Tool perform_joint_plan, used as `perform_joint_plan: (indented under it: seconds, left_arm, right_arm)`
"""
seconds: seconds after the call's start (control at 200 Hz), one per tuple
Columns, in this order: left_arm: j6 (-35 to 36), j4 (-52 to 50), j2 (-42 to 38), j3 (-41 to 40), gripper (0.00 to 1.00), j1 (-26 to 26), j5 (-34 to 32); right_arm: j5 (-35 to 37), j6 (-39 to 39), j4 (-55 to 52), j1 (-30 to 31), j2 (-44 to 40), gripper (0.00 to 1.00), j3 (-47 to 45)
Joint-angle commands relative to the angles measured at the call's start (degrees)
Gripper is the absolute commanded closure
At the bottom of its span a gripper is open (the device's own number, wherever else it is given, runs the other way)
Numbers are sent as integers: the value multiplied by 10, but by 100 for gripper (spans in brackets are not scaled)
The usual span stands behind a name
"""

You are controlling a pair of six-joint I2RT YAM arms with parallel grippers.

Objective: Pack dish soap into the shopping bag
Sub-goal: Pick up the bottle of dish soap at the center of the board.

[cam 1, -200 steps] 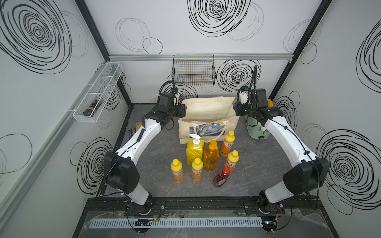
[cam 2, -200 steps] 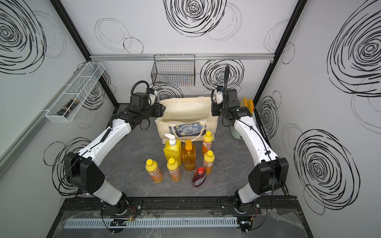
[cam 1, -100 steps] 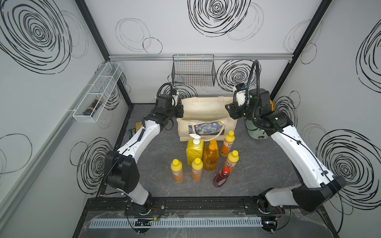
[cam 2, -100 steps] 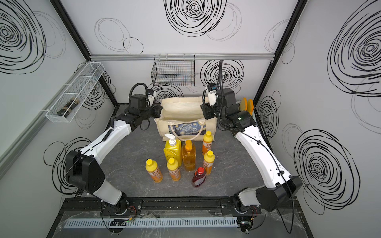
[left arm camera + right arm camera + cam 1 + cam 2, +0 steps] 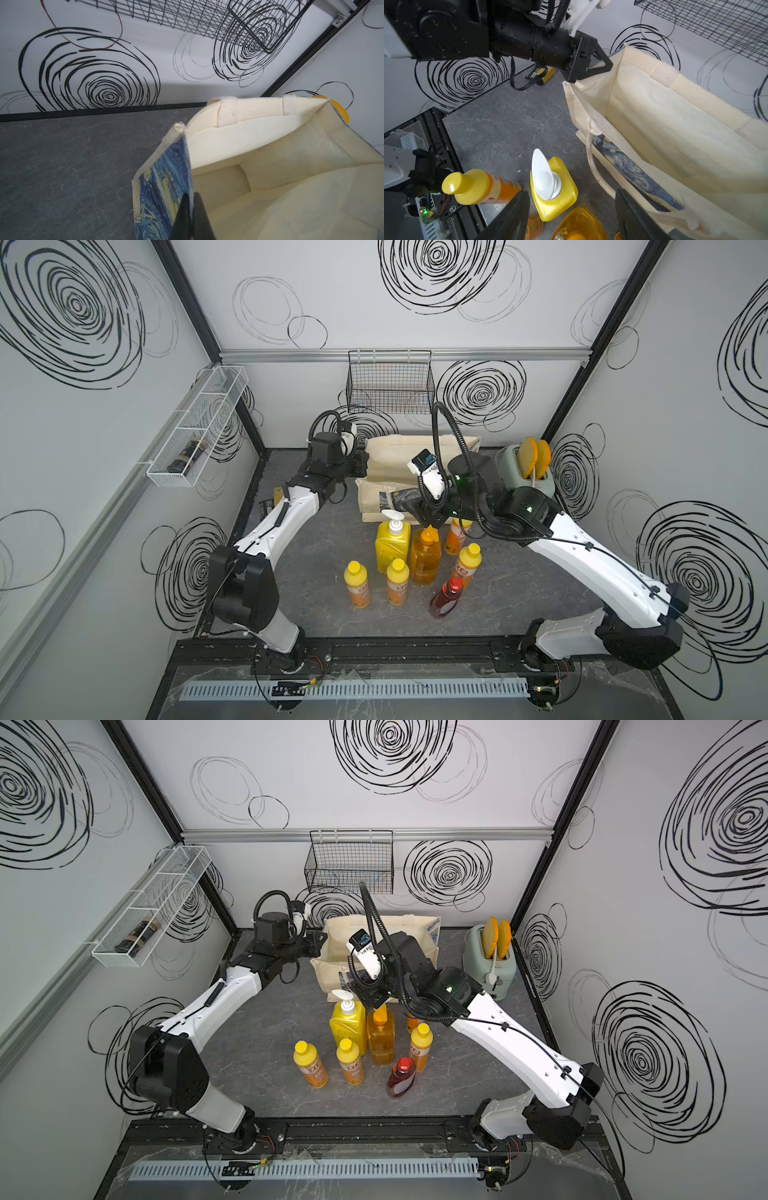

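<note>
Grey table (image 5: 320,543); left hand (image 5: 190,197) tight on shopping bag (image 5: 270,145), clearest at wrist; right hand (image 5: 571,193) wide, empty.

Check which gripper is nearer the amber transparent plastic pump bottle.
Right. The right gripper is open directly above the amber pump bottle; the left gripper is farther back, shut on the edge of the cream canvas shopping bag.

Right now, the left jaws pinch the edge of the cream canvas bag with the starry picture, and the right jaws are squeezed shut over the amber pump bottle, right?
No: the right jaws are wide open, as the right wrist view shows. They do hang over the amber pump bottle, and the left jaws do pinch the edge of the cream canvas starry-picture bag.
</note>
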Motion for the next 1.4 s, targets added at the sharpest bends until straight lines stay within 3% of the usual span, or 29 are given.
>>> perform_joint_plan:
  seconds: [0.0,0.25,0.62,1.056,1.241,1.396]
  left_arm:
    - [0,35,-22,-8,95,7,10]
    - [2,31,-13,-5,95,2,12]
    - [10,21,-25,-4,95,-2,2]
    - [13,19,-23,-3,95,-4,2]
    - [15,17,-22,-2,95,-4,3]
    - [16,17,-22,-2,95,-4,3]
  right_arm:
    - [-16,-44,-17,8,6,25,-3]
    - [-43,-91,-74,9,67,21,41]
    - [-60,-111,-85,26,124,26,66]
    - [-24,-110,-115,27,157,27,65]
    - [-14,-113,-126,28,178,35,68]
    - [-16,-114,-123,28,180,48,66]
